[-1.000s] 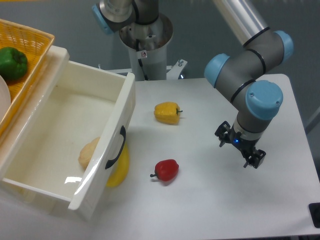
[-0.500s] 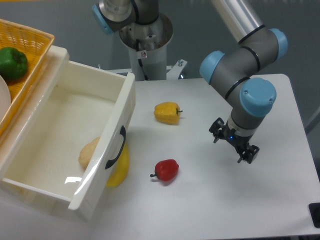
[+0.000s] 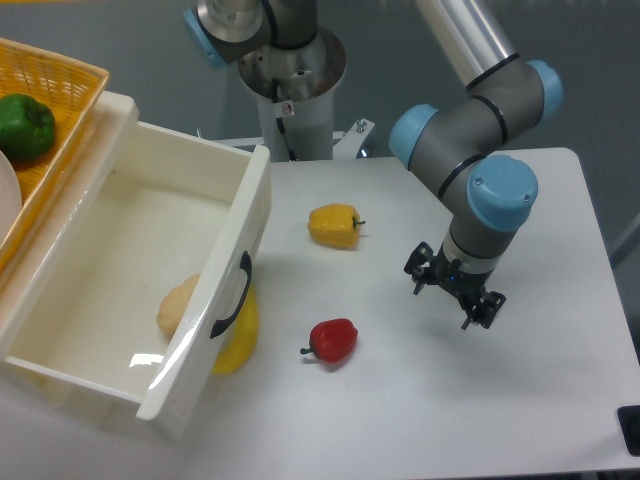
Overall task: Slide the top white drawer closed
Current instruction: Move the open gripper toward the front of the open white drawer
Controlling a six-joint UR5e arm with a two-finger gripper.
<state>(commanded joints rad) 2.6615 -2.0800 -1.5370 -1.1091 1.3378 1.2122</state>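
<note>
The top white drawer stands pulled far out over the left half of the table, its flat front panel carrying a black curved handle. A pale tan lump lies inside it against the front panel. My gripper hangs over the table's right half, well to the right of the drawer front, open with nothing between its fingers.
A yellow pepper and a red pepper lie on the table between the drawer and my gripper. Something yellow sits under the drawer front. An orange basket with a green pepper sits at the far left.
My gripper has moved left and slightly up, closer to the peppers and the drawer. The drawer and the peppers have not moved.
</note>
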